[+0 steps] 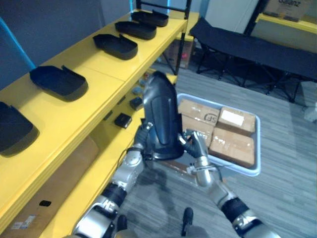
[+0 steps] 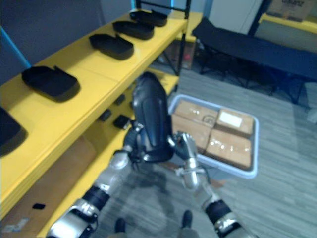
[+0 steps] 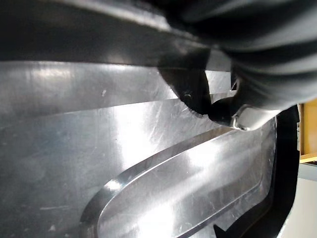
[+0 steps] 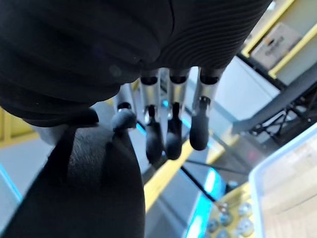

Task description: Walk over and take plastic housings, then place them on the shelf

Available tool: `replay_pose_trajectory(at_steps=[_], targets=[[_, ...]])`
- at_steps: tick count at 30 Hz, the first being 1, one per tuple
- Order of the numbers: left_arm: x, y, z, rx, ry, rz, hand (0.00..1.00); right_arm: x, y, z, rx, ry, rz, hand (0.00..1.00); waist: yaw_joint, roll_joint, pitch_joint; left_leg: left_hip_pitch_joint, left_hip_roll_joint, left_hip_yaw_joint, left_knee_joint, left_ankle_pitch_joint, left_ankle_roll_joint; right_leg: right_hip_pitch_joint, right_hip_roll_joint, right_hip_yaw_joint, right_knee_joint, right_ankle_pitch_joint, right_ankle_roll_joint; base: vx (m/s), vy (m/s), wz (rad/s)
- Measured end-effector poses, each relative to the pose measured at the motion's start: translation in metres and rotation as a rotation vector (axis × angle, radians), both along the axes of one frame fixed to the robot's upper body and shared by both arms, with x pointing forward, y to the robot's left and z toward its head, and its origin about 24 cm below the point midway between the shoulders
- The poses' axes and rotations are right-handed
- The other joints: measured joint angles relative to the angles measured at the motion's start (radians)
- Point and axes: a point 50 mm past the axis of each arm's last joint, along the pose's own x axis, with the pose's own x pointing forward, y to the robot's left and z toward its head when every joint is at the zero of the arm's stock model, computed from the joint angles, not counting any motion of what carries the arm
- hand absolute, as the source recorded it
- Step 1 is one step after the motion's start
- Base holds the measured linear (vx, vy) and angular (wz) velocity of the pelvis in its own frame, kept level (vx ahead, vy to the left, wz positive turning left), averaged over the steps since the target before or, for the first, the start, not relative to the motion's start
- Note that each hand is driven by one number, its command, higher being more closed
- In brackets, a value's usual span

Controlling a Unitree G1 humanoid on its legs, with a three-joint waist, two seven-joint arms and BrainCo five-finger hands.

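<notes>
Aloft, housing (image 1: 161,119) between left hand (image 1: 141,139), right hand (image 1: 197,148), beside shelf (image 1: 104,79) edge

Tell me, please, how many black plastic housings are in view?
6. Five lie along the yellow shelf: first housing, partly cropped, second housing, third housing, fourth housing, fifth housing. The sixth housing is held between left hand and right hand. Others may be hidden.
</notes>
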Motion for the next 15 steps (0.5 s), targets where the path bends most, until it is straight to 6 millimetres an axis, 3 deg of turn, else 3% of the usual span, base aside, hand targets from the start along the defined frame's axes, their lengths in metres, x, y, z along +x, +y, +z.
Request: replay_pose_trajectory(at_steps=[6, 9, 15], targets=[[0.0, -0.003, 0.011, 0.022, -0.063, -0.006, 1.0, -0.005, -0.001, -0.002, 0.195, 0.041, -0.015, 0.0, -0.001, 0.002, -0.001, 0.0, 0.0, 0.001, 0.0, -0.002, 0.003, 0.0, 0.0, -0.001, 0.0, 0.001, 0.0, 0.0, 0.0, 0.0], [-0.003, -0.005, 0.019, 0.019, -0.122, 0.022, 1.0, -0.009, -0.002, -0.001, 0.354, 0.067, 0.001, 0.0, -0.002, 0.014, -0.015, 0.001, 0.0, 0.003, 0.0, -0.004, 0.003, 0.0, -0.001, -0.001, 0.0, 0.002, 0.005, 0.03, 0.005, -0.01], [-0.002, 0.004, 0.036, -0.015, -0.215, 0.148, 1.0, -0.015, -0.008, 0.009, 0.454, 0.016, 0.061, 0.0, -0.002, 0.029, -0.03, 0.009, 0.0, 0.006, 0.0, -0.005, 0.002, 0.005, 0.0, 0.001, 0.0, 0.001, 0.006, 0.0, 0.001, -0.01]])
